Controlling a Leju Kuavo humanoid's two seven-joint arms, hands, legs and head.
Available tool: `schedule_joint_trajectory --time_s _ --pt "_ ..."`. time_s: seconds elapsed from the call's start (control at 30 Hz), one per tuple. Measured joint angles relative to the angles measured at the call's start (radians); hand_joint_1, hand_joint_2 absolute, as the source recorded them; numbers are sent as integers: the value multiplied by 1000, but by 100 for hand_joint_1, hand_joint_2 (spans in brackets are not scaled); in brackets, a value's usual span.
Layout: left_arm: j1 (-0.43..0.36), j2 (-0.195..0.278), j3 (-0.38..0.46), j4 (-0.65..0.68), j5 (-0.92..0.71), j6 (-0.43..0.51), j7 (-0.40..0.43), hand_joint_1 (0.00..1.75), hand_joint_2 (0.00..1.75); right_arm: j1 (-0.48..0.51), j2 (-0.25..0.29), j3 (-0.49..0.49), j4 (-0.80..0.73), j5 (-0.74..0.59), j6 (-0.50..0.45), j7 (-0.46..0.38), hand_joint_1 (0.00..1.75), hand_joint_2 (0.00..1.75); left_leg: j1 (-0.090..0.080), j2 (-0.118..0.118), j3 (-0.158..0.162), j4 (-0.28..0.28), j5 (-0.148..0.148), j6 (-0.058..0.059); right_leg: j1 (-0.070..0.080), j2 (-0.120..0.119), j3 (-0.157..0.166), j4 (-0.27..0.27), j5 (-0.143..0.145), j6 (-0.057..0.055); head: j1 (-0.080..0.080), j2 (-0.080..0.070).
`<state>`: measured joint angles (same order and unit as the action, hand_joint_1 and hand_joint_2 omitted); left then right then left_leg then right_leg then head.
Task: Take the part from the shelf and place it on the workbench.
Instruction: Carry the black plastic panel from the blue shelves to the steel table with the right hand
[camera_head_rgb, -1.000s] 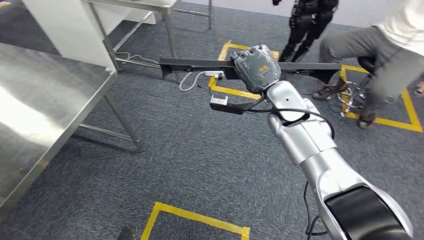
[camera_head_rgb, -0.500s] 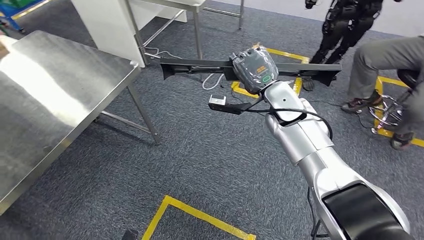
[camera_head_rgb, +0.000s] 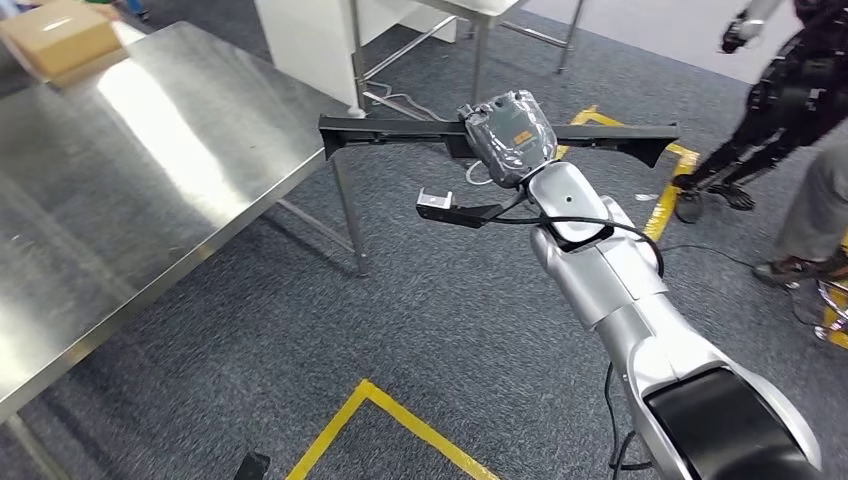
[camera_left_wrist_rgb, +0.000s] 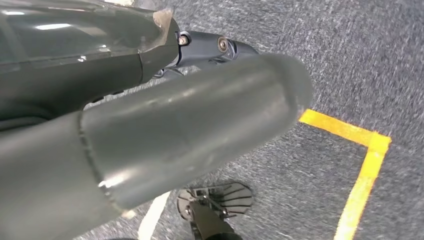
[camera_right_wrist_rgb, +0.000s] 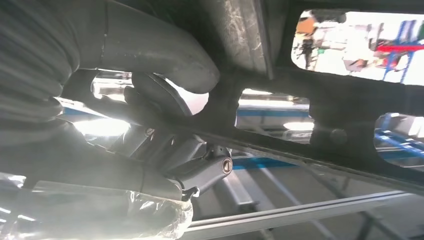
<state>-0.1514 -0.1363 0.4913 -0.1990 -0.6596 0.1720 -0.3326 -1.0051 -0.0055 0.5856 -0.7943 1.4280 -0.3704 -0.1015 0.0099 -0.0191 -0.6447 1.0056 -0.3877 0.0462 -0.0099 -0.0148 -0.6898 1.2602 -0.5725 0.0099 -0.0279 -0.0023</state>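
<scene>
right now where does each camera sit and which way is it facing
Head view: high on the body, looking forward and down at the steel workbench and carpet; right arm and right hand gripping the long black part.
Left wrist view: behind the left hand, facing the floor.
Right wrist view: behind the right hand, looking along the part.
Shared: head and right wrist views both show the held part.

A cardboard box (camera_head_rgb: 58, 38) sits at the far left, near a white cabinet (camera_head_rgb: 312, 40). Grey carpet (camera_head_rgb: 400, 330) covers the floor, marked with yellow tape (camera_head_rgb: 400, 425). White cables (camera_head_rgb: 400, 100) trail under a second steel table (camera_head_rgb: 480, 8). At right, a person's leg (camera_head_rgb: 815, 215) stands beside another dark robot (camera_head_rgb: 790, 90).
</scene>
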Motion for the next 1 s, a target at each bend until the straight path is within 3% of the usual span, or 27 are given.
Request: schedule_joint_trajectory --time_s 0.03,0.07,0.1,0.17,0.23,0.3,0.33,0.37,0.47,0.53,0.6,0.67,0.73,0.8,0.87,0.9,0.93,1.0 --pt "0 -1 0 0 0 0 0 0 0 3 -3 0 3 0 0 0 175 175 0 -17 0 0 0 0 -2 5 -24 41 -9 3 1 0" --pt "1 -2 0 0 0 0 1 0 0 5 -4 0 6 0 0 0 175 175 1 -32 0 1 0 0 -3 8 -31 45 -1 10 1 0" --pt "2 -3 1 0 0 0 1 0 0 6 -5 0 8 0 -1 0 175 175 1 -48 0 3 0 -1 -6 12 -18 8 21 20 2 0" --pt "3 -4 2 0 0 0 1 0 0 5 -7 0 10 0 -1 0 175 175 2 -75 -2 10 -3 -8 -15 42 36 -125 82 38 2 0" --pt "3 -3 3 0 0 0 2 0 0 5 -6 0 12 1 -2 0 175 175 1 -96 -9 17 -6 -20 -20 65 75 -208 116 38 2 0" --pt "4 -3 4 0 0 0 2 0 0 6 -2 1 14 2 -3 0 175 175 3 -113 -16 17 -3 -31 -16 53 80 -218 121 23 1 0" --pt "6 -2 5 0 -1 0 2 0 0 5 0 1 14 2 -3 0 175 175 5 -110 -19 17 -3 -36 -15 44 81 -220 123 16 0 0" --pt "8 -1 5 0 -1 0 3 0 0 2 3 1 14 3 -4 0 175 175 5 -90 -24 27 -9 -41 -16 35 81 -222 125 10 -2 0" --pt "7 -1 6 0 -2 0 5 0 0 -5 8 0 15 5 -7 -1 175 175 3 -8 -72 130 -69 -52 -15 14 83 -225 126 -8 -12 0" --pt "5 -2 6 0 -3 -2 5 0 0 -6 8 0 19 5 -7 -1 175 175 6 6 -123 232 -113 -56 -11 -3 83 -224 124 -14 -13 0" --pt "5 -2 5 0 -4 -3 6 0 0 -6 7 0 26 5 -7 -2 175 175 7 11 -155 289 -121 -56 -6 -26 84 -224 122 -18 -13 0" --pt "4 -2 6 0 -5 -3 7 0 0 -8 7 -3 30 5 -7 -2 175 175 5 22 -119 217 -72 -48 -2 -49 87 -224 119 -21 -13 0" --pt "2 -1 6 0 -7 -3 9 0 0 -15 6 -8 33 5 -7 -2 175 175 -6 66 -51 89 -23 -32 5 -70 90 -224 114 -19 -13 0" --pt "-2 0 6 0 -7 -3 11 0 0 -23 4 -12 36 4 -6 -2 175 175 -18 90 -21 29 -13 -20 12 -91 93 -225 109 -13 -11 0" --pt "-3 0 7 0 -7 -3 11 0 0 -28 4 -14 40 3 -6 -3 175 175 -18 65 -17 20 -12 -11 17 -113 99 -228 104 -4 -10 0" --pt "-2 -1 7 0 -6 -3 12 0 0 -30 5 -14 41 2 -6 -4 175 175 -16 53 -11 13 -9 -7 16 -106 100 -224 98 1 -9 0" --pt "-1 -2 8 0 -5 -3 12 0 0 -33 6 -15 42 2 -6 -5 175 175 -12 42 -5 6 -5 -1 15 -84 94 -205 87 4 -8 0" --pt "-4 -3 9 0 -3 -3 13 0 0 -36 2 -15 45 2 -5 -7 175 175 -6 20 1 -3 2 7 8 -24 51 -109 46 3 -6 0"
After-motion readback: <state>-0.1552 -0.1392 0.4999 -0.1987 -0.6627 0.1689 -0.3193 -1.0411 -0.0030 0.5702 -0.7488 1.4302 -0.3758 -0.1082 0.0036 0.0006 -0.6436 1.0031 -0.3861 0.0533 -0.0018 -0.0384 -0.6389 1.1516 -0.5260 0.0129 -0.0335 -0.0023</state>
